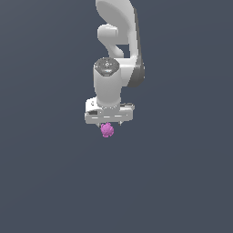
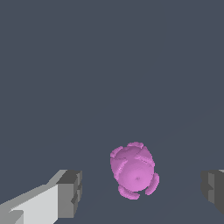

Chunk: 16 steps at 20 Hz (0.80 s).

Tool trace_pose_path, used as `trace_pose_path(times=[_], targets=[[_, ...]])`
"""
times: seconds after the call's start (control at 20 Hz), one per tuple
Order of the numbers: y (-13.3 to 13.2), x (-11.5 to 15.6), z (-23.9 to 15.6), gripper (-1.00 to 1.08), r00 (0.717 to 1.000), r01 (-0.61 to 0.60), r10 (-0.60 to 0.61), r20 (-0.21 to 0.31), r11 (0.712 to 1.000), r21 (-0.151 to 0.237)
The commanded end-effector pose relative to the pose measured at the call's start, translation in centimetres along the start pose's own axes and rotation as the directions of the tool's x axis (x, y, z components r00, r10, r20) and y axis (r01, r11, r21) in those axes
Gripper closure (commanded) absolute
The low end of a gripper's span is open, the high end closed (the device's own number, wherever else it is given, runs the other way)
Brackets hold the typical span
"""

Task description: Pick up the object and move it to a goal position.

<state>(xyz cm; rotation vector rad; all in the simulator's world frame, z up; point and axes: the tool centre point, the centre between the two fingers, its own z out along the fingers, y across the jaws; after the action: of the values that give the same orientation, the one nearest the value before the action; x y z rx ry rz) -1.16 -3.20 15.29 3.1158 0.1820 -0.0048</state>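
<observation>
1. White robot arm (image 1: 116, 45), pointing straight down over a plain dark grey tabletop (image 1: 45, 182).
2. Gripper (image 1: 109, 124) with jaws spread wide apart, holding nothing.
3. Small magenta-pink object (image 1: 107, 130), lumpy and roundish, sitting just below the gripper body in the exterior view.
4. In the wrist view, same object (image 2: 133, 170) lying in the gap between the jaws, nearer the pale grey finger (image 2: 61, 194) than the dark finger (image 2: 214, 190) at the opposite edge.
5. Clear space on both sides of the object; neither finger touching it.
6. The object rests on the tabletop.
</observation>
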Motion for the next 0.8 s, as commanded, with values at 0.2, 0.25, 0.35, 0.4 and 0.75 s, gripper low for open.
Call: trace_pose_path(times=[0.2, 0.25, 0.35, 0.4, 0.75], targets=[[0.7, -1.5, 2.4, -0.92, 0.993, 0.115, -0.115, -0.002, 0.993, 0.006], [0.8, -1.8, 2.8, -0.92, 0.991, 0.137, -0.137, -0.002, 0.991, 0.008], [1.0, -2.4, 3.6, -0.92, 0.984, 0.176, -0.176, -0.003, 0.984, 0.010], [1.1, -2.6, 4.0, -0.92, 0.981, 0.193, -0.193, -0.004, 0.981, 0.011], [1.5, -4.0, 5.7, -0.92, 0.959, 0.284, -0.284, -0.008, 0.959, 0.016]])
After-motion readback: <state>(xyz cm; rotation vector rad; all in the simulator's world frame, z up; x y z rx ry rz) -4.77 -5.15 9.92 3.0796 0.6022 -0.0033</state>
